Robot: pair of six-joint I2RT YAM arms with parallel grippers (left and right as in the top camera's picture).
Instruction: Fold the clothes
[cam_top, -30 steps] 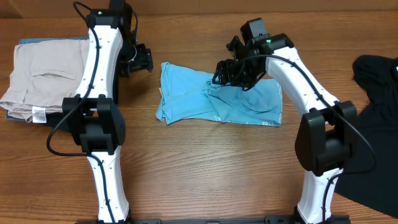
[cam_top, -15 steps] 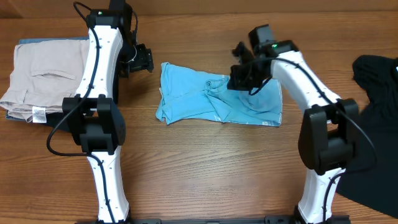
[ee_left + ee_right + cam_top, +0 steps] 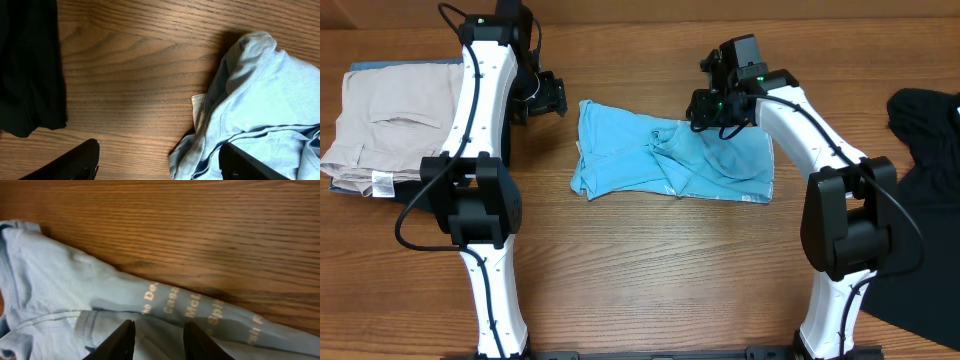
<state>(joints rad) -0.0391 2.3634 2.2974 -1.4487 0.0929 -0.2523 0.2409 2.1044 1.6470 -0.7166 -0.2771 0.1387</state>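
The clothes, a light blue T-shirt, lie crumpled and roughly folded at the table's middle. My right gripper hangs over the shirt's far edge. In the right wrist view its gripper has its fingers a little apart, with pale printed fabric below and nothing pinched. My left gripper stands wide open just left of the shirt's far left corner. In the left wrist view the shirt's bunched edge, with a white tag, reaches in between its fingertips on the right side.
Folded beige trousers lie at the far left. A black garment is spread at the right edge. A black shape fills the left wrist view's left side. Bare wood lies in front of the shirt.
My right gripper has moved right and back, from over the shirt's middle to its far edge, and its fingers now stand apart. The left arm has stayed still.
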